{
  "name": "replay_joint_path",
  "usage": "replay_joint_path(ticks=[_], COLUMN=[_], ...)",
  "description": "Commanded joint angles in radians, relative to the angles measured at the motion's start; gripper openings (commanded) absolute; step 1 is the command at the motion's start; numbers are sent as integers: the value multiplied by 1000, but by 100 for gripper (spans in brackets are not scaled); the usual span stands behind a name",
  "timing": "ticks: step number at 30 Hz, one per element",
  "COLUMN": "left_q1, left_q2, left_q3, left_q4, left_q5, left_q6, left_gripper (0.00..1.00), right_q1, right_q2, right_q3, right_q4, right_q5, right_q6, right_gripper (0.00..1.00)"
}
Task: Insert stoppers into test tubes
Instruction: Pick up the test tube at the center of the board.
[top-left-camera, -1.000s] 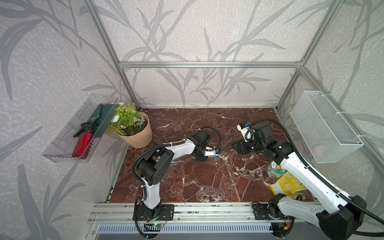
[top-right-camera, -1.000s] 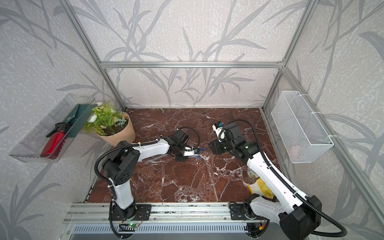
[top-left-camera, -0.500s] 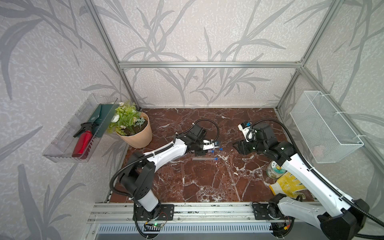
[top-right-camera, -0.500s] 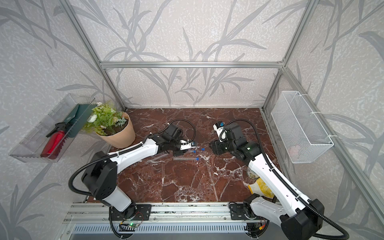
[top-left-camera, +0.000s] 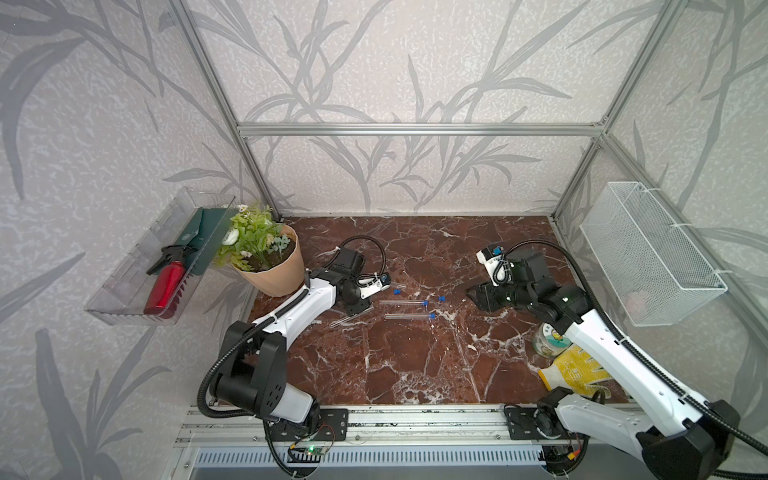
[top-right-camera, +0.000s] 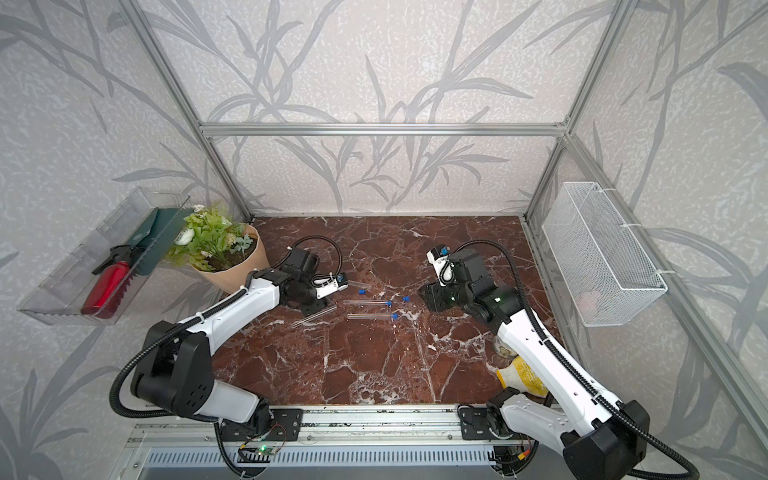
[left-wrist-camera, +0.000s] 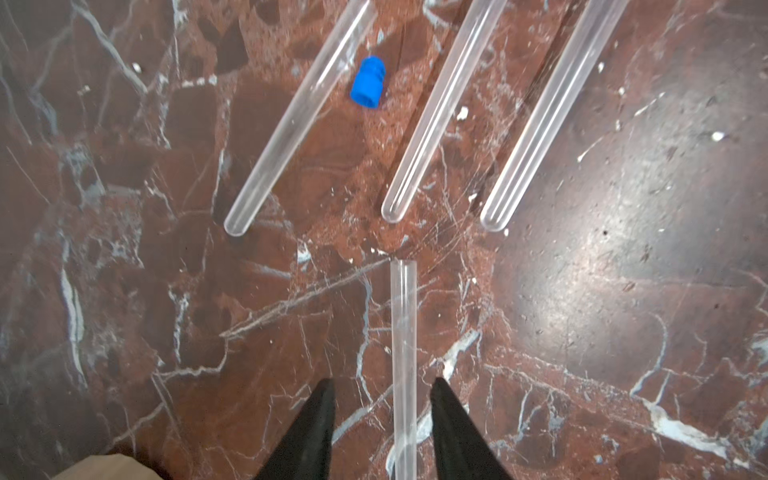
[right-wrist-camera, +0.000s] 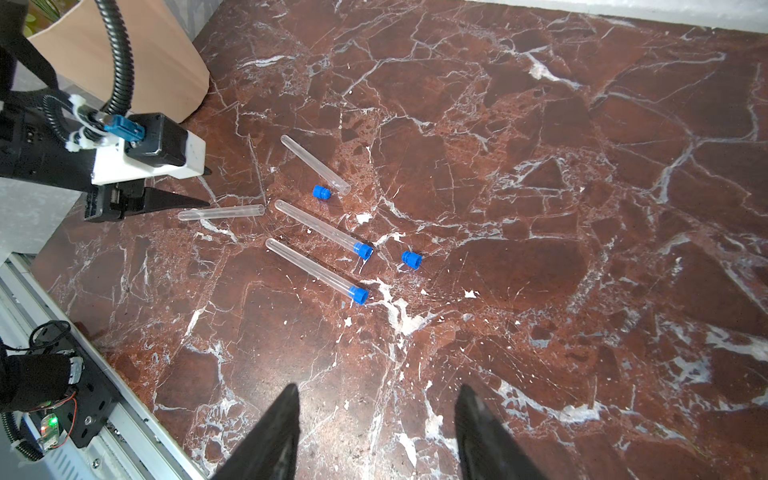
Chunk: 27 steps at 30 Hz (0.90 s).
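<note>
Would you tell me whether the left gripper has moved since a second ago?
Yes. In a top view, the left gripper has drawn back toward the plant pot.

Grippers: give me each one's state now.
Left gripper: open, jaws astride a test tube, not gripping it.
Right gripper: open, empty.

In the left wrist view, three test tubes (left-wrist-camera: 419, 120) ran off the picture's edge, mouths unseen. A fourth tube (left-wrist-camera: 403, 332), framed by the left gripper (left-wrist-camera: 382, 380), lost its other end likewise. At the desk's (top-left-camera: 415, 365) four o'clock the right arm (top-left-camera: 615, 353) hid part of a jar (top-left-camera: 547, 338). A pale pink thing (top-left-camera: 638, 300) in the wire basket (top-left-camera: 648, 249) stayed too blurred to name.
</note>
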Motion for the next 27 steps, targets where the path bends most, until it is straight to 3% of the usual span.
replay_joint_path(ticks=[1, 14, 27], left_q1=[24, 87, 100], left_q2=[12, 105, 183], left_q3=[-6, 22, 46], left_q4=[-42, -89, -122], left_q5=[3, -23, -2], left_q6=[33, -28, -38], left_gripper=[45, 50, 45], right_q1=[-3, -3, -4], right_q2=[-4, 7, 13], right_q3=[-4, 9, 15], right_q4=[4, -3, -3], right_q5=[-16, -12, -13], right_q6=[-9, 1, 5], right_gripper=[59, 60, 60])
